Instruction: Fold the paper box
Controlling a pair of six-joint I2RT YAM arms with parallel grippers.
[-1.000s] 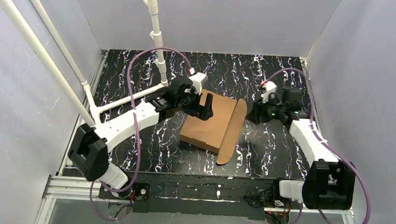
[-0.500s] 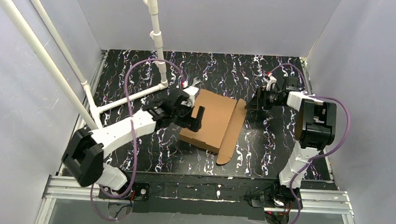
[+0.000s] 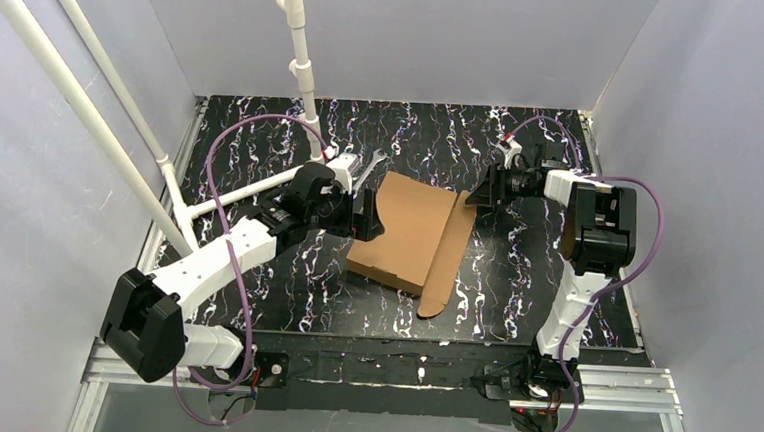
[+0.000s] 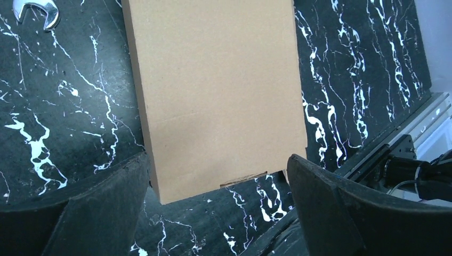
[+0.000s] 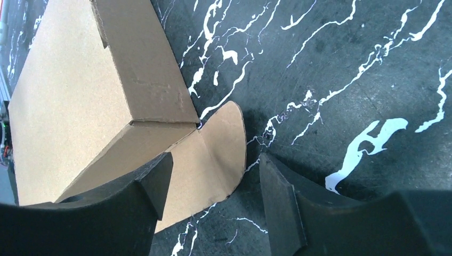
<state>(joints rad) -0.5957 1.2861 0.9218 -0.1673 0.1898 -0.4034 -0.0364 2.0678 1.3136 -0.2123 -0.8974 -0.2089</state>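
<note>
The black, white-veined table [image 3: 514,284] carried the paper box [image 3: 407,230] near its middle, between the two arms, set at a slant. The box lay flat as a shallow brown slab, with a long flap [image 3: 448,255] with rounded ends spread open along its right side. The left gripper [image 3: 366,213] hung at the box's left side about midway along, its jaws spread wide. In the left wrist view one short end of the box [image 4: 218,90] sat between the two fingers, which held nothing; whether they touched the cardboard could not be told. The right gripper [image 3: 479,194] stood at the far end of the flap, jaws apart and empty. In its wrist view the flap's rounded tab [image 5: 221,144] lay on the table between the fingers. A small silvery wrench [image 3: 374,158] lay just beside the box's far left corner.
</note>
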